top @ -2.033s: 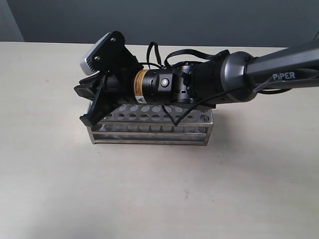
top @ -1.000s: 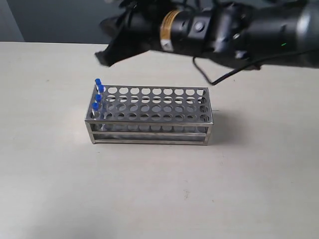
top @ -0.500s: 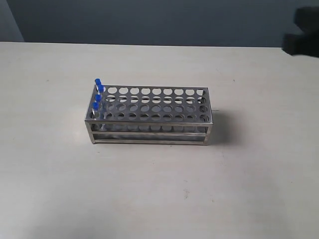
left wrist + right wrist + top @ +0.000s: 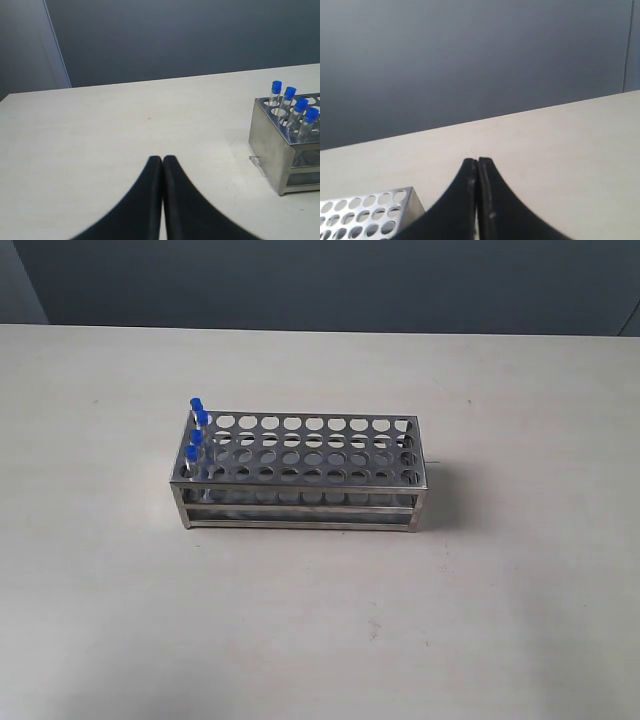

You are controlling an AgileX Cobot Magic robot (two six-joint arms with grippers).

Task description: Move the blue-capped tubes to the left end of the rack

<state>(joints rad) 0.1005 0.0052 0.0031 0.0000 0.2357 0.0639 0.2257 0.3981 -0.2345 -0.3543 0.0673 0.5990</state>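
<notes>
Blue-capped tubes (image 4: 197,436), four, stand leftmost in one rack (image 4: 300,483).

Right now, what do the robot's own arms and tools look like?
Only the tool ends show. The left tool and the right tool look alike: each has two smooth, matte black fingers, broad near the camera and curving in to narrow rounded tips. No cables, labels or markings show on them, and the arms themselves are outside every view.
</notes>
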